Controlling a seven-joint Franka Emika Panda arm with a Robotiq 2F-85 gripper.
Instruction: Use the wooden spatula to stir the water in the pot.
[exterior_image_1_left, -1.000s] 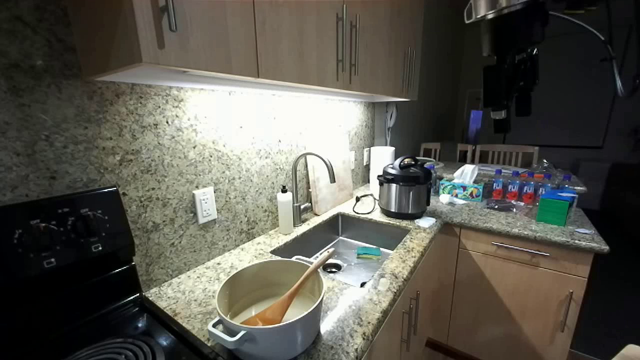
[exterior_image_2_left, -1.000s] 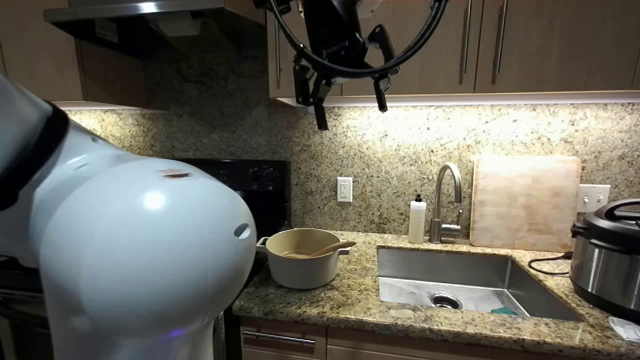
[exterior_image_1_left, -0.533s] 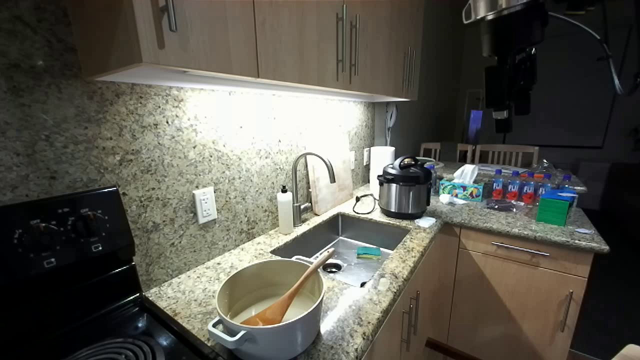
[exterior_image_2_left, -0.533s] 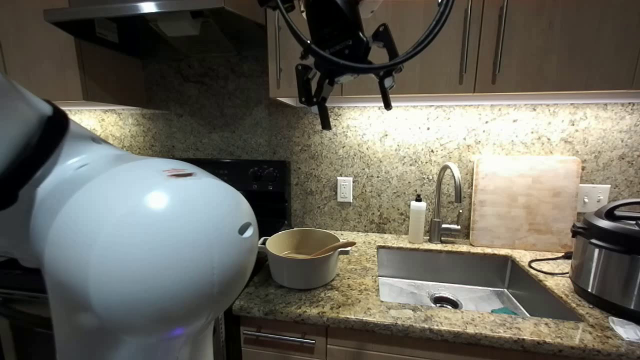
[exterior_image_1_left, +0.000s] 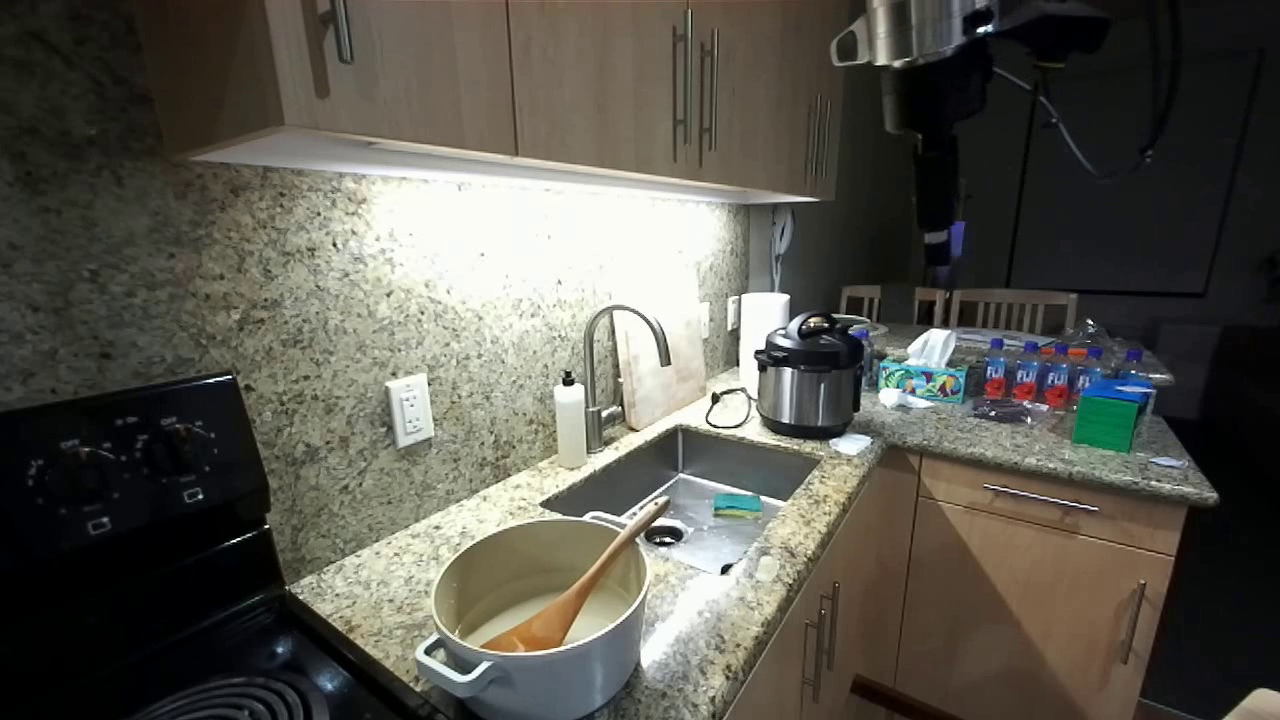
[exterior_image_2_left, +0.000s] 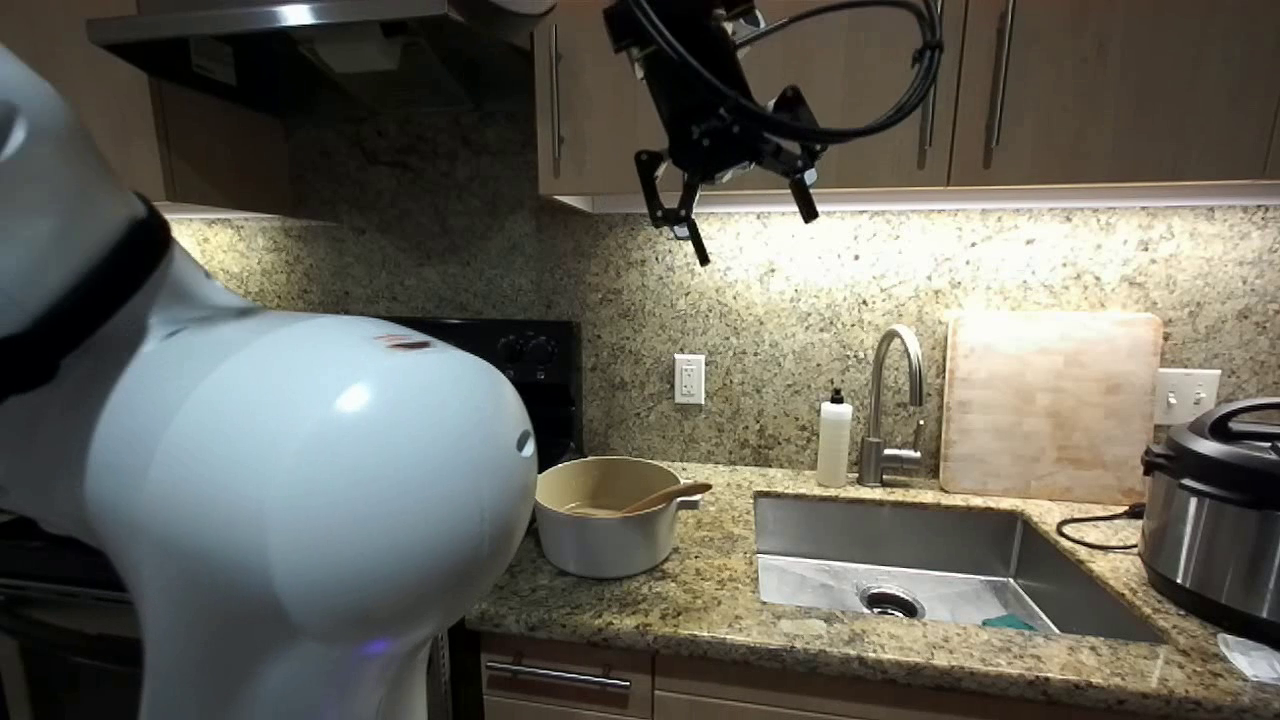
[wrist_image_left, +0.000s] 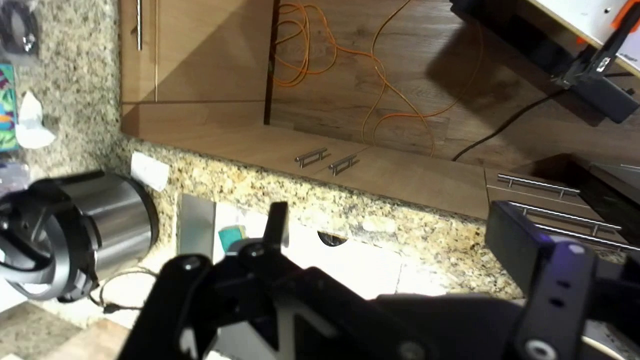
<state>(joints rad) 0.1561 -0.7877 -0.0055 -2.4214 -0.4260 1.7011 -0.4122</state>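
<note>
One two-handled pot (exterior_image_1_left: 575, 675): cream-white, set on the granite countertop (exterior_image_1_left: 390, 590) between the electric coil stove (exterior_image_1_left: 140, 550) and the stainless-steel sink (exterior_image_2_left: 890, 530); its stove-side handle is hidden behind the white Panda arm (exterior_image_2_left: 330, 480) in an exterior view.
Wooden spatula (exterior_image_1_left: 598, 585): propped at a slant in the pot; the broad blade is sunk low inside, and the slim handle is carried over the rim on the sink side, its end jutting out.
Water (exterior_image_1_left: 515, 610): seen as a pale tan layer on the pot's floor; how far the blade is covered by it cannot be told.
Gripper (exterior_image_2_left: 756, 240): held in the air, higher than the pot and well apart from it, seen against the upper cabinets (exterior_image_2_left: 1110, 90) in an exterior view; the fingers (wrist_image_left: 276, 223) are spread wide, and countertop and sink are shown between them in the wrist view.
Sponge (exterior_image_1_left: 737, 505): laid in the sink, green on top, yellow along one side.
Pump bottle (exterior_image_2_left: 835, 442): stood behind the sink, just beside the gooseneck faucet (exterior_image_2_left: 876, 410).
Cutting board (exterior_image_2_left: 1050, 405): leaned against the speckled backsplash (exterior_image_2_left: 800, 300).
Electric pressure cooker (exterior_image_1_left: 808, 395): lidded, placed on the countertop at the sink's end away from the pot.
Side counter (exterior_image_1_left: 935, 440): occupied by a tissue box (exterior_image_1_left: 922, 382), a row of Fiji bottles (exterior_image_1_left: 1026, 374) and a green box (exterior_image_1_left: 1103, 422).
</note>
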